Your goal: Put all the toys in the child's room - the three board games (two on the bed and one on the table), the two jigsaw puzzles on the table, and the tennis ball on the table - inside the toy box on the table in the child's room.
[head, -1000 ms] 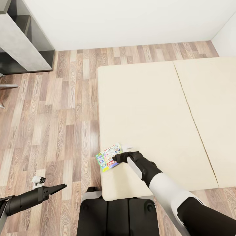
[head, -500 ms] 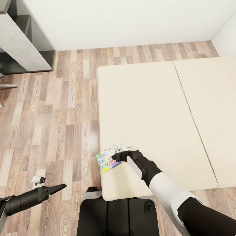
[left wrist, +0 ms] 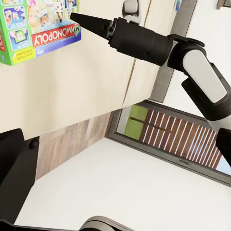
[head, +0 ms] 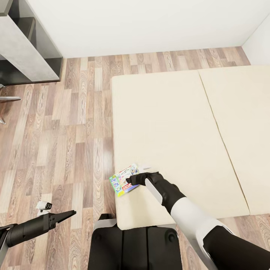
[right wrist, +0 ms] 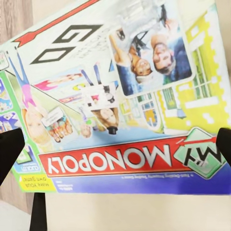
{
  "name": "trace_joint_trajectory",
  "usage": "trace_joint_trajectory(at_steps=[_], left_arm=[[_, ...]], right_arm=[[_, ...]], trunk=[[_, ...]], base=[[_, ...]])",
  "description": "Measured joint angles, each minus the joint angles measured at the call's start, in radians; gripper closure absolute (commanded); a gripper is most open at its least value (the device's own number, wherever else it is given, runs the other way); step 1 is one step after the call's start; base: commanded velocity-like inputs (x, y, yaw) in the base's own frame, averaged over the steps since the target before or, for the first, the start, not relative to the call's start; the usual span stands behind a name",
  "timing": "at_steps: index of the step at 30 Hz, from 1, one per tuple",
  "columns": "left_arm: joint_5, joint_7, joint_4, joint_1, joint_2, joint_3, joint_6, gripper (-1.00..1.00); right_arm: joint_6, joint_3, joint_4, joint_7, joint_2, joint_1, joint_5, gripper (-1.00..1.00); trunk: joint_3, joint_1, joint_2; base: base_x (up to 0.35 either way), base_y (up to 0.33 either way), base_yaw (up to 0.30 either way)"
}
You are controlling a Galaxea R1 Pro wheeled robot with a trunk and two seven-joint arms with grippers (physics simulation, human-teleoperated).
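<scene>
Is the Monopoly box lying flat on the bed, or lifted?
Flat: the Monopoly box rests face up on the bed corner, right gripper open around it.

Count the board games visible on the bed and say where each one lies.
1: the Monopoly board game lies at the bed's near left corner, overhanging the edge, just ahead of the right gripper.

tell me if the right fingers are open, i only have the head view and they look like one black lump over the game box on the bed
Observer: Open. In the right wrist view the right gripper has its fingers spread to opposite frame edges, over the board game, not clamped on it.
Operator: which game is it
Observer: The lid reads MY MONOPOLY, with a green border.
</scene>
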Motion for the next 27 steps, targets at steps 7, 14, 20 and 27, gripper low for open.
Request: trace_joint_trajectory(at_steps=[7, 14, 20, 27], left_arm=[[0.000, 0.000, -0.001, 0.000, 0.000, 0.000, 0.000, -1.00], [0.000, 0.000, -0.001, 0.000, 0.000, 0.000, 0.000, -1.00], [0.000, 0.000, -0.001, 0.000, 0.000, 0.000, 0.000, -1.00], [0.000, 0.000, -0.001, 0.000, 0.000, 0.000, 0.000, -1.00]], right_arm=[[0.001, 0.000, 0.000, 0.000, 0.000, 0.000, -0.001, -1.00], [0.023, 0.001, -0.001, -0.008, 0.000, -0.001, 0.002, -1.00], [0.056, 0.001, -0.002, -0.012, 0.000, -0.002, 0.004, -1.00], [0.069, 0.001, -0.020, -0.023, 0.000, -0.003, 0.006, -1.00]], trunk=[[0.000, 0.000, 0.000], [0.000, 0.000, 0.000], [0.000, 0.000, 0.000], [0.000, 0.000, 0.000]], base=[[0.000, 0.000, 0.000], [0.000, 0.000, 0.000], [0.000, 0.000, 0.000], [0.000, 0.000, 0.000]])
